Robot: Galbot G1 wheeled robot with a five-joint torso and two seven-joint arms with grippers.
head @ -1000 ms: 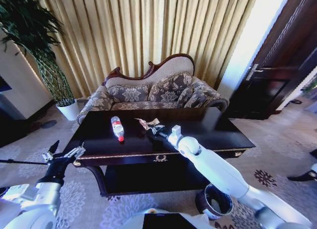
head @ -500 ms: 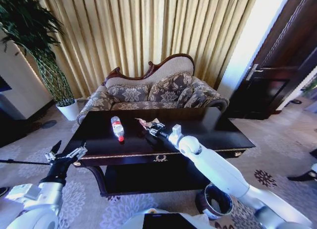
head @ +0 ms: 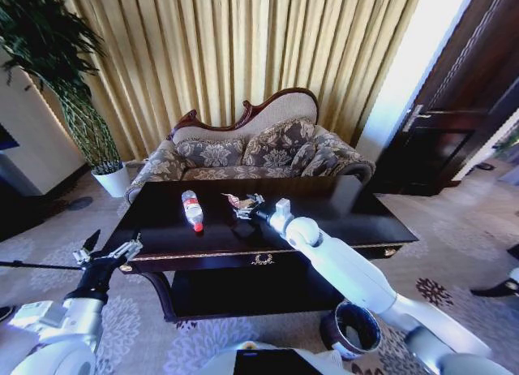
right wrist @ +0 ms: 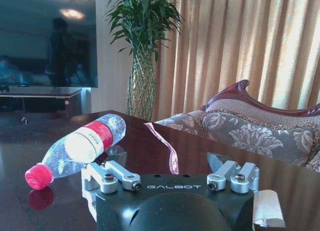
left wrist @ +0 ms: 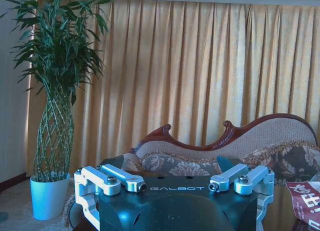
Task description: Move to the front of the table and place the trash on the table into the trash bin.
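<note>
Robot stood at the front of the counter (head: 340, 217). Nothing binned as far as could be seen: trash bin (head: 351, 329) sat on the carpet below the counter's front right corner, by the robot's right arm.

Bottle (head: 192, 210) lay on its side on the counter, left of the emblem, red cap toward the front edge. Wrapper (head: 233, 200) lay near the counter's middle, toward the sofa side. White crumpled paper (right wrist: 266, 208) showed right beside the right gripper.

Right gripper (head: 246, 207) reached across the counter, at the wrapper; jaws set wide, nothing between them that I could make out. Left gripper (head: 107, 252) hung off the counter's front left corner, jaws wide, empty.

All trash apparently left to carry. Sofa (head: 251, 152) behind the counter, potted plant (head: 77, 107) off its left end. Bin low beneath the counter's edge; the overhang could crowd the drop.
</note>
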